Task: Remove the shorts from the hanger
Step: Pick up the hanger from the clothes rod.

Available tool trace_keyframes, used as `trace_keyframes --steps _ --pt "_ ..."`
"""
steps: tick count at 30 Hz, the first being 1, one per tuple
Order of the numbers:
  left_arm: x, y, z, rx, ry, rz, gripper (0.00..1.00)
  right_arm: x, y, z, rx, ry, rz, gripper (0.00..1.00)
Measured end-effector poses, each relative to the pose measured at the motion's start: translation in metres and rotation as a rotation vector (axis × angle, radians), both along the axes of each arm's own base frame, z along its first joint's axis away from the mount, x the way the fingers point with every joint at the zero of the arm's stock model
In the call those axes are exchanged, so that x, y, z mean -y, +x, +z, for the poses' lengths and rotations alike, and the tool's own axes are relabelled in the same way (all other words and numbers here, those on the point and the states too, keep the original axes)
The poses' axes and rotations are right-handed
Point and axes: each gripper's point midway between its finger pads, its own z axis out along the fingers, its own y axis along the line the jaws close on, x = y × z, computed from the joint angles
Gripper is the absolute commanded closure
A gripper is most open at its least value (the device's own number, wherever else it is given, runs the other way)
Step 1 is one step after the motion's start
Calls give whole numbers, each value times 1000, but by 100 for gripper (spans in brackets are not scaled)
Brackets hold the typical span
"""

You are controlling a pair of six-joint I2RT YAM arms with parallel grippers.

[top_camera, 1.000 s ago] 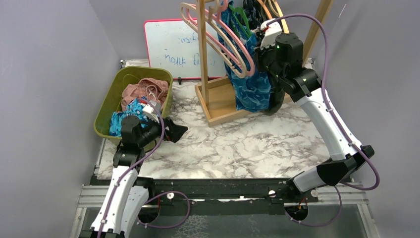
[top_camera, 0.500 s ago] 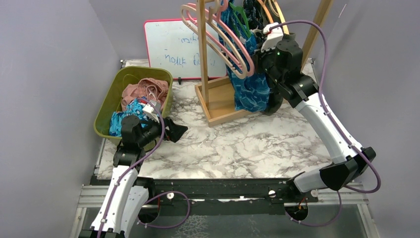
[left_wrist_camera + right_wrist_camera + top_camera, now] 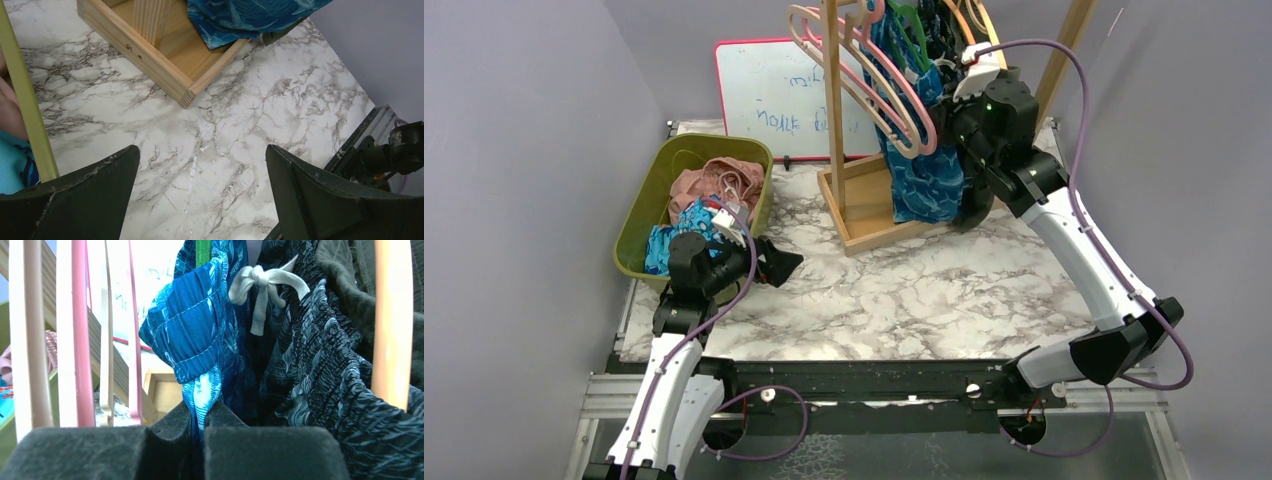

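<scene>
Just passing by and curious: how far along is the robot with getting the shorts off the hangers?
Done: dusty pink cloth shorts and bright blue cartoon-print shorts lie in the olive green bin. In hand: the right gripper pinches the hanging blue leaf-print shorts. Left: dark navy leaf-print shorts and dark olive green shorts hang beside them.

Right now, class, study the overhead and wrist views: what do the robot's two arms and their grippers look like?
The left arm and right arm have smooth white shells joined by chunky black joints. A purple cable runs along each. A small green light glows on the right wrist housing. The left gripper and right gripper are matte black, with broad wedge-shaped fingers.
</scene>
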Motion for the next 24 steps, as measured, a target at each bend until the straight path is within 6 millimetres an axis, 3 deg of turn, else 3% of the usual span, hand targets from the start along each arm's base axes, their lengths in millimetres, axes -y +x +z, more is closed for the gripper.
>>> trace_keyframes --steps 15,24 --pt "0 0 0 1 0 0 1 -2 -12 22 23 62 30 99" --pt "0 0 0 1 0 1 1 11 -59 6 -13 94 77 99"
